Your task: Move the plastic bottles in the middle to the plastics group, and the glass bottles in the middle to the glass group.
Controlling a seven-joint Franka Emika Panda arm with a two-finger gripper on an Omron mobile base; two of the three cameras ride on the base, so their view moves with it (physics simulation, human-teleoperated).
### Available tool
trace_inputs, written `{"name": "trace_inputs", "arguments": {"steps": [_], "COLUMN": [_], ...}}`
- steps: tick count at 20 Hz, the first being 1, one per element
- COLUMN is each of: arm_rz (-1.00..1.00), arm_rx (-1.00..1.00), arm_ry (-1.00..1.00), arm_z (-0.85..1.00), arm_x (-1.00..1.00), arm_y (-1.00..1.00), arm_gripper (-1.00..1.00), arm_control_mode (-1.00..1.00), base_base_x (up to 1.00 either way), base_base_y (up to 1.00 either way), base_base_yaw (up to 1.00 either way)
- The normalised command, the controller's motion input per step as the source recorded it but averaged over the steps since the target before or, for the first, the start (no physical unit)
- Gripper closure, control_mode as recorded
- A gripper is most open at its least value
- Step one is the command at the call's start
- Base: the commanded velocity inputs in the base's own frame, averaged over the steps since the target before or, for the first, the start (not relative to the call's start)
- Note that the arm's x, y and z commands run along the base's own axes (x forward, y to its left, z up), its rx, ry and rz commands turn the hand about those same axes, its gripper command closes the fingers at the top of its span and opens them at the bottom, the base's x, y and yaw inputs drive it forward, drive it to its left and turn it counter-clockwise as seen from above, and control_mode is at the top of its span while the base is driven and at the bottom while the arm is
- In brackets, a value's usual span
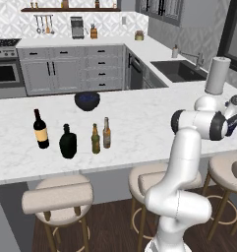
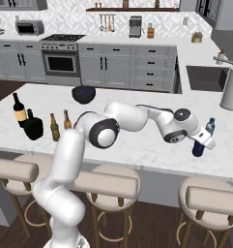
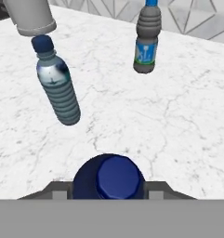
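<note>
Gripping the small dark blue bottle (image 3: pixel 108 177) looks like what the pincer (image 2: pixel 200 145) is doing: in the hand view the bottle's top sits right between the two fingertips, and in the right base view the hand hangs over that bottle near the front edge of the counter (image 2: pixel 152 145), toward its right end. So the jaws stand wide apart, closed on the bottle as far as the pictures tell. Whether its base already touches the marble is hard to say from these angles.

Two pale ribbed water bottles stand just beyond it in the hand view, one (image 3: pixel 57 88) closer and off to one side, the other (image 3: pixel 146 39) farther back. That's the plastics group, so this looks like the set-down step.

To do it well, the arm should lower straight, keep the bottle upright, and only open once the base is flat on the counter. The fingers should spread evenly and lift straight up so they don't drag the cap or tip it into the nearer water bottle.

Over by the left end, the black flask (image 1: pixel 68 141) and the two beer bottles (image 1: pixel 101 135) wait beside the wine bottle (image 1: pixel 40 129).
</note>
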Motion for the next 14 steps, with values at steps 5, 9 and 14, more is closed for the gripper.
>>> {"name": "trace_inputs", "arguments": {"steps": [5, 9, 14], "arm_rz": [-0.02, 0.00, 0.00], "arm_rx": [-0.01, -0.03, -0.04], "arm_ry": [0.00, 0.00, 0.00], "arm_z": [0.00, 0.00, -0.25], "arm_x": [0.00, 0.00, 0.08], "arm_y": [-0.20, -0.08, 0.00], "arm_gripper": [1.00, 1.00, 1.00], "arm_control_mode": [-1.00, -1.00, -1.00], "base_base_x": [0.00, 0.00, 0.00], "base_base_y": [0.00, 0.00, 0.00], "base_base_yaw": [0.00, 0.00, 0.00]}}
